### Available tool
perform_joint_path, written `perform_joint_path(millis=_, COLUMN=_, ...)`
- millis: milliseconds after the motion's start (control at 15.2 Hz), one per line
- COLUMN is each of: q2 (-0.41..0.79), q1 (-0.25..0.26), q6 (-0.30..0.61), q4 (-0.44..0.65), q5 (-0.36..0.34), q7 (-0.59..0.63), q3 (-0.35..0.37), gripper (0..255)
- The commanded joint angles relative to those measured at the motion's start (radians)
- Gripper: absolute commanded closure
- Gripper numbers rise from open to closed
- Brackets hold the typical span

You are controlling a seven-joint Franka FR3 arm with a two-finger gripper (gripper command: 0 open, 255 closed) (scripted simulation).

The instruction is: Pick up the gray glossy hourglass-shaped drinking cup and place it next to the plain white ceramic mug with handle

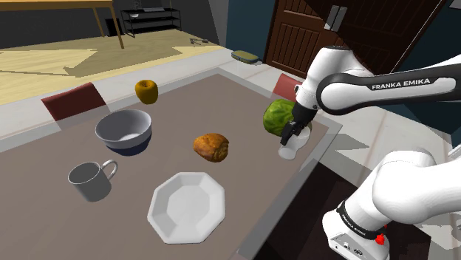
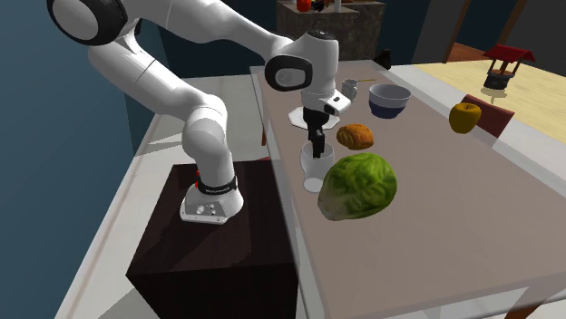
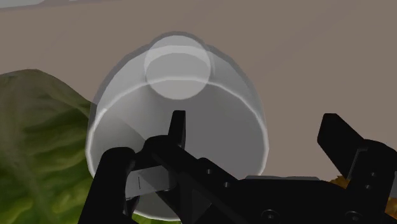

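Observation:
The hourglass-shaped cup is pale grey and see-through. It stands upright near the table edge closest to my stand, next to a green lettuce. My gripper reaches down onto its rim. In the wrist view the gripper is open, with one finger inside the cup and the other outside its wall. From the second exterior view, the gripper is right on top of the cup. The mug with a handle looks grey and stands far off at the shoulder view's lower left.
On the brown table are a white octagonal plate, a blue bowl, a brown bread roll and a yellow apple. The lettuce almost touches the cup. The table edge runs just beside the cup.

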Motion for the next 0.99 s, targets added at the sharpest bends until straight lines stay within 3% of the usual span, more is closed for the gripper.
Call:
perform_joint_path(millis=0, q2=0.0, q1=0.0, q6=0.001, q4=0.0, q5=0.0, q7=0.0, q3=0.0, gripper=0)
perform_joint_path(millis=66, q2=0.0, q1=0.0, q6=0.0, q4=0.0, q5=0.0, q7=0.0, q3=0.0, gripper=0)
perform_joint_path(millis=132, q2=0.0, q1=0.0, q6=0.0, q4=0.0, q5=0.0, q7=0.0, q3=0.0, gripper=255)
perform_joint_path(millis=726, q2=0.0, q1=0.0, q6=0.001, q4=0.0, q5=0.0, q7=0.0, q3=0.0, gripper=255)
perform_joint_path(millis=924, q2=-0.021, q1=-0.001, q6=-0.051, q4=0.029, q5=-0.001, q7=0.004, q3=0.003, gripper=255)
